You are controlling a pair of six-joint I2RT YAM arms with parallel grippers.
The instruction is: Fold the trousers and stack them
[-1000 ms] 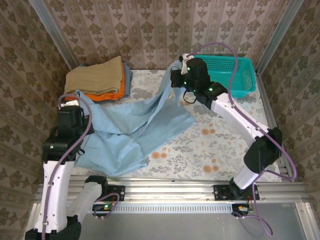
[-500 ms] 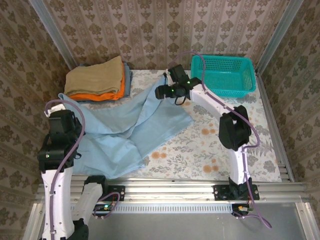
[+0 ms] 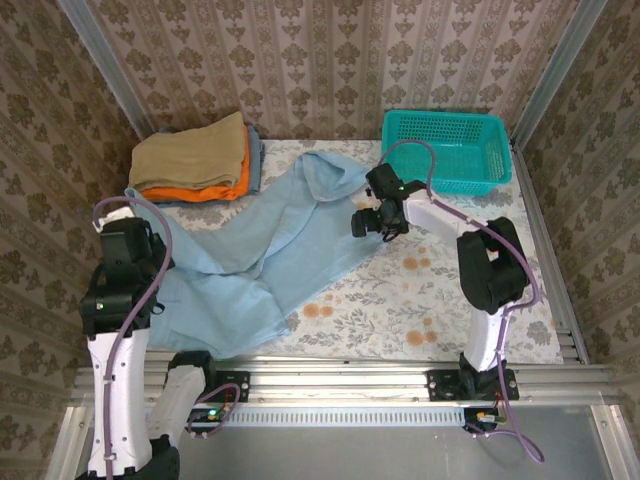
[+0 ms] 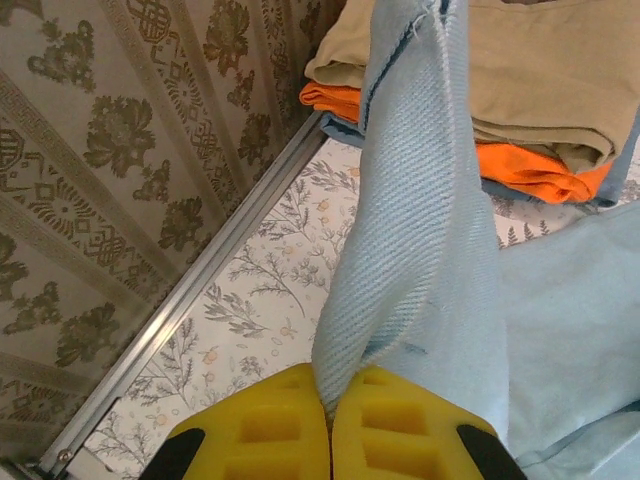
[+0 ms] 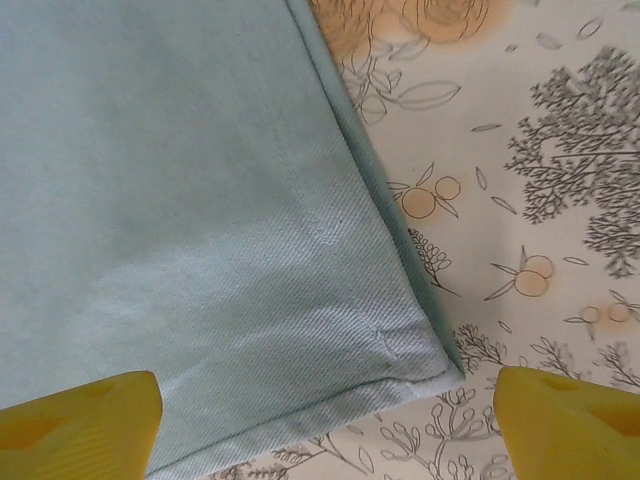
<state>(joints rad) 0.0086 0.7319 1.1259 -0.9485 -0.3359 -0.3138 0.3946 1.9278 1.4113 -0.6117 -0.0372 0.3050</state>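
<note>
Trousers (image 3: 262,250) lying rumpled across floral table (image 3: 440,290), between folded tan-and-orange stack (image 3: 195,160) and teal basket (image 3: 445,150). Left gripper (image 4: 330,405) pinches a lifted fold of the cloth between its closed pads; right gripper (image 5: 325,405) hangs with jaws wide apart above one hem corner.

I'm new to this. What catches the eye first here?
Pale-blue trousers sprawl over the middle and left. The left gripper pinches a fold of them at the near left; the right gripper hangs open above a hem corner at the centre. A teal basket sits far right.
</note>
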